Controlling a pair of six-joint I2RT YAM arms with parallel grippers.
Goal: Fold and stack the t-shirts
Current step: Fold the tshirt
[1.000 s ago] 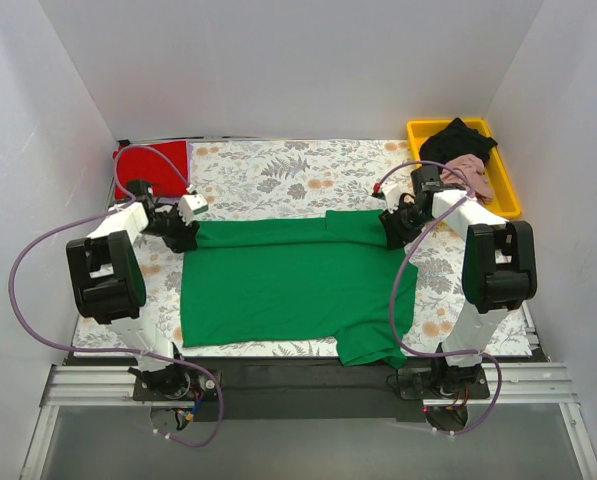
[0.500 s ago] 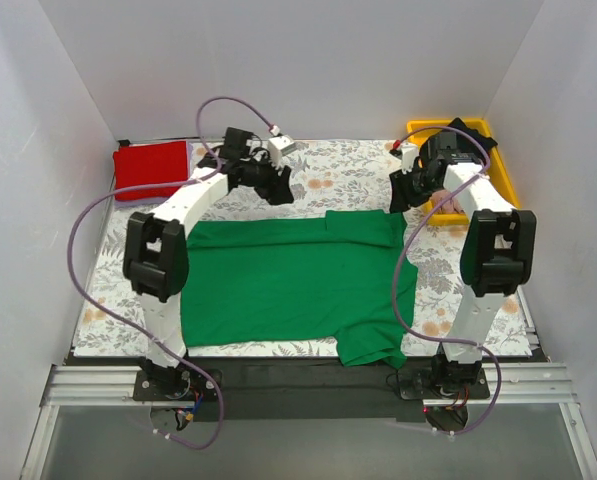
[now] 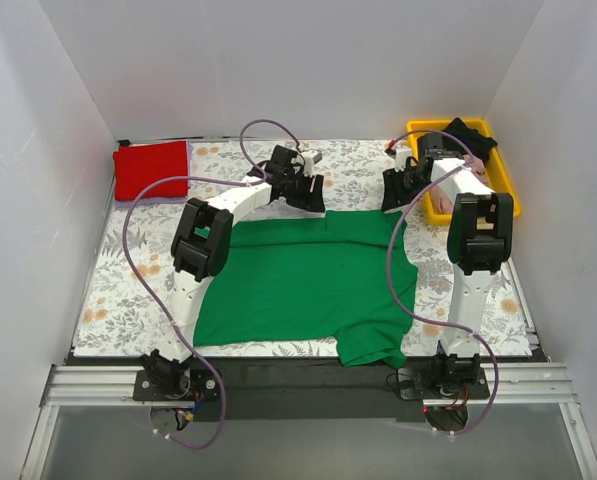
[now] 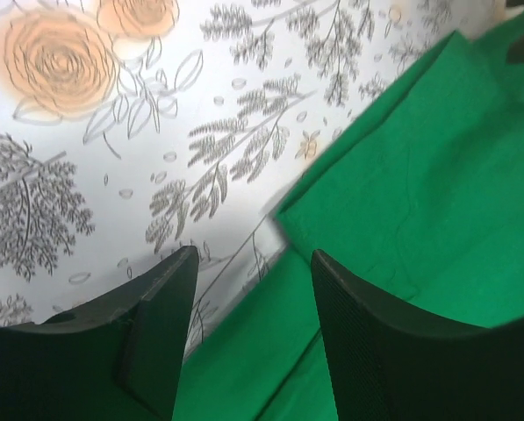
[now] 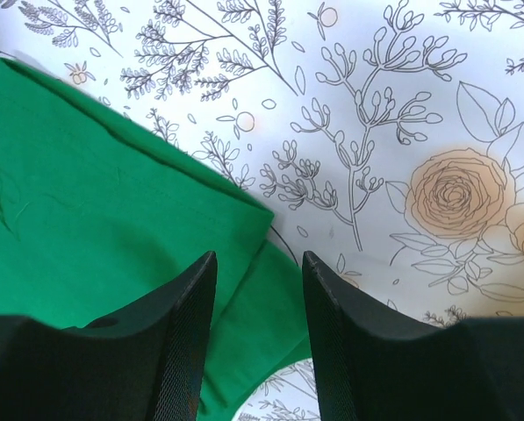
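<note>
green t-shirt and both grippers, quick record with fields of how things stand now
bright green cloth t-shirt: flat on grey-and-orange floral cloth, far edge doubled over
left gripper: open, above shirt's far edge, holding nothing
right gripper: open, above shirt's far right corner, holding nothing
folded red t-shirt: far left corner
black t-shirt: in yellow plastic tray, far right

The cloth-covered floral table (image 3: 128,290) bears a spread green t-shirt (image 3: 308,280), a folded red t-shirt (image 3: 150,170) far left, and a yellow tray (image 3: 423,128) far right

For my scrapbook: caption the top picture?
Left gripper and right gripper hover at the far edge of the green t-shirt.
</note>
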